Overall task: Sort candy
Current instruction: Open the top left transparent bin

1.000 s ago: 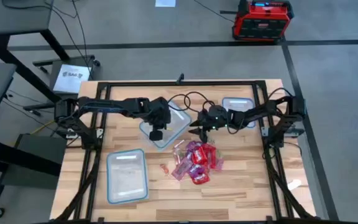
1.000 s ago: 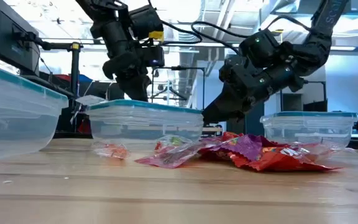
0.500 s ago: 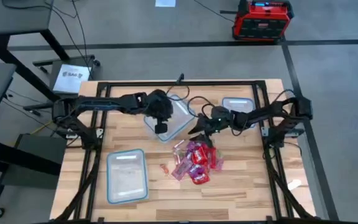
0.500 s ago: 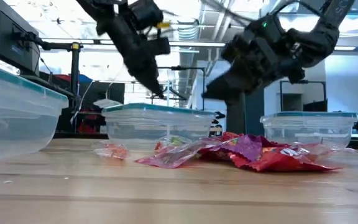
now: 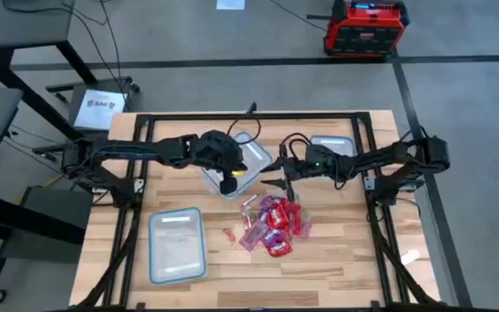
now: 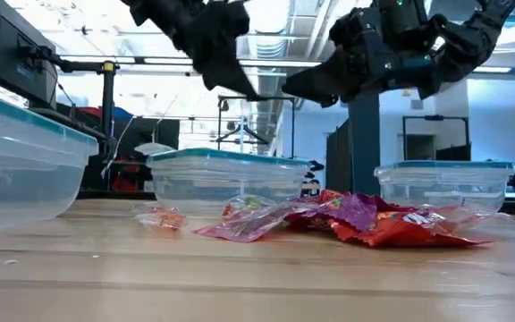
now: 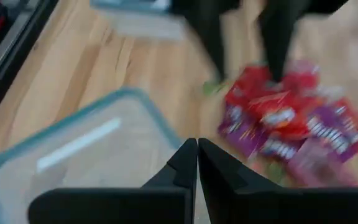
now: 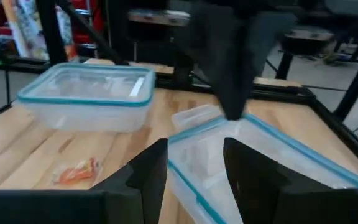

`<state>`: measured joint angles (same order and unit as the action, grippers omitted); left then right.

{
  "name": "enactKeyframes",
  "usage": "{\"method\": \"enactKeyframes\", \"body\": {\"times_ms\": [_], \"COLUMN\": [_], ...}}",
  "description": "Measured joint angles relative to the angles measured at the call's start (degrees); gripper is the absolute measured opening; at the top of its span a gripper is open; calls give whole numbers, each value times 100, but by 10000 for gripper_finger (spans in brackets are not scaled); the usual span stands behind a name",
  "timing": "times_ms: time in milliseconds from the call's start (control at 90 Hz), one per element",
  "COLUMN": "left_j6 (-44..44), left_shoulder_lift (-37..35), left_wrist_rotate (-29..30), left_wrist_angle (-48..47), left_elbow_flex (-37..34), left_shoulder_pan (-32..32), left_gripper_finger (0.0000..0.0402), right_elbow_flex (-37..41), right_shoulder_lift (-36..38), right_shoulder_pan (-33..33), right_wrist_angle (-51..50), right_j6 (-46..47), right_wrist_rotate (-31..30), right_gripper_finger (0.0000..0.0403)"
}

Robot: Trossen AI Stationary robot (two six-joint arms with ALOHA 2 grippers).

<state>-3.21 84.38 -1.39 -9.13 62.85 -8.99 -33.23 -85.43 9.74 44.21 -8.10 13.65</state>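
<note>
High view: the candy (image 5: 274, 224), a heap of shiny red, pink and purple flat packets, lies bunched in the middle of the pale wooden surface (image 5: 336, 260), with one small orange piece (image 5: 230, 234) just beside it. Three clear rectangular plastic containers with bluish rims stand around it: one near the front left (image 5: 177, 245), one at the centre back (image 5: 236, 165), one at the back right (image 5: 331, 147). None shows candy inside, so the sorting looks barely begun. The left claw (image 5: 226, 183) hangs over the centre container; the right claw (image 5: 273, 180) hovers just behind the heap. A red box (image 5: 364, 28) sits on the floor beyond.

Low view: both claws hang well above the heap (image 6: 356, 217), touching nothing.

Left wrist view: the left claw (image 7: 197, 163) is pinched together and empty, looking down on the packets (image 7: 291, 127).

Right wrist view: the right claw (image 8: 195, 163) is partly open and empty, facing the centre container (image 8: 253, 158). The left arm crosses close by, a likely obstruction.
</note>
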Motion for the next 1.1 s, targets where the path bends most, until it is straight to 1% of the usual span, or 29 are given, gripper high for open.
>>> {"method": "enactKeyframes", "body": {"times_ms": [78, 144, 289, 422, 489, 567, 711, 811, 967, 1100], "left_j6": [-19, 29, 109, -100, -106, -138, -209, -268, -371, -251], "left_shoulder_lift": [-2, -1, 118, 364, 420, 459, 463, 463, 463, 463], "left_wrist_rotate": [11, 11, 3, -12, -32, -23, -15, -16, -13, 42], "left_wrist_angle": [255, 322, 424, 620, 849, 993, 1018, 1023, 1098, 1274], "left_elbow_flex": [0, 0, 6, 2, 2, 4, 4, 4, 4, 4], "left_shoulder_pan": [30, 30, 50, 149, 176, 183, 185, 186, 185, 185], "left_gripper_finger": [10, 28, 86, 138, 154, 163, 165, 155, 122, 81], "right_elbow_flex": [0, 0, -2, -2, -2, -2, -2, -2, -2, -2], "right_shoulder_lift": [0, 0, 0, 0, 0, 0, 0, 0, 0, 0], "right_shoulder_pan": [2, 2, -11, -37, -37, -37, -37, -37, -37, -37], "right_wrist_angle": [-9, 15, 221, 258, 268, 256, 258, 258, 256, 256], "right_j6": [1, 6, 17, 87, 197, 228, 224, 221, 211, 208], "right_wrist_rotate": [-15, -20, -22, -22, -22, -24, -24, -20, -16, -13], "right_gripper_finger": [144, 144, 144, 144, 144, 144, 144, 144, 144, 144]}}
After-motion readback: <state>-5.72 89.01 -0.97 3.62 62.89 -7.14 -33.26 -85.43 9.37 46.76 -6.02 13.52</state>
